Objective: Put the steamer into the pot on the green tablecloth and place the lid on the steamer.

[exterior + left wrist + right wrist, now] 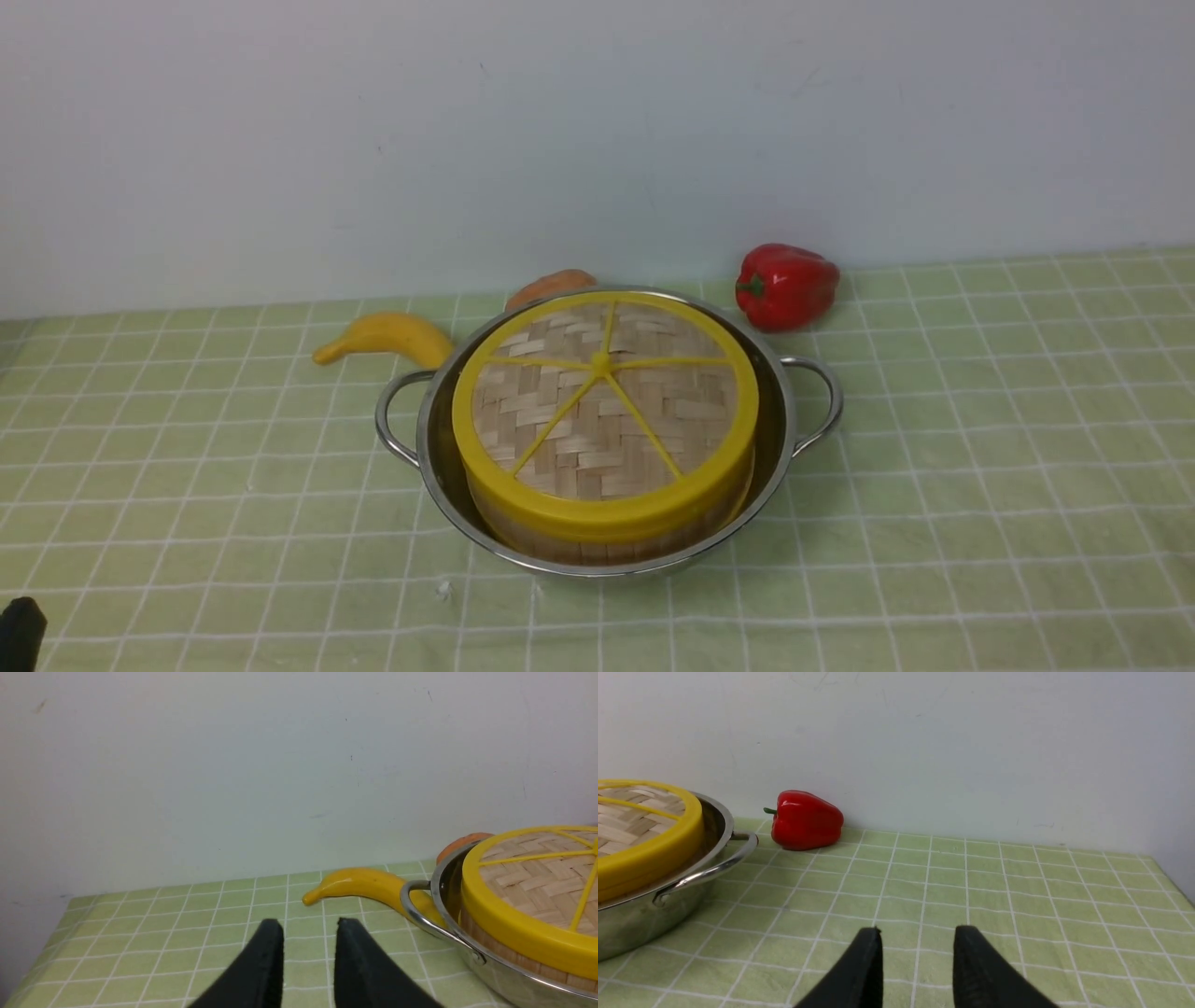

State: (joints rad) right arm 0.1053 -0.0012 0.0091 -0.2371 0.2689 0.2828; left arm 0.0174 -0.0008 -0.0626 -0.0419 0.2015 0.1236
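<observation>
The steel pot (780, 448) stands on the green tablecloth (980, 467). Inside it sits the bamboo steamer (597, 546), and the woven lid (602, 401) with yellow rim and spokes lies flat on top, hiding the steamer's contents. My left gripper (309, 926) is open over bare cloth, to the left of the pot (504, 984) and lid (537, 891), holding nothing. In the front view only a black tip (19, 635) of it shows at the bottom left corner. My right gripper (917, 933) is open over bare cloth, to the right of the pot (654, 914), also holding nothing.
A yellow banana (387, 336) lies behind the pot's left handle. An orange vegetable (551, 285) sits partly hidden behind the pot. A red bell pepper (786, 285) rests by the white wall at the back right. The cloth's right edge (1176, 882) is near.
</observation>
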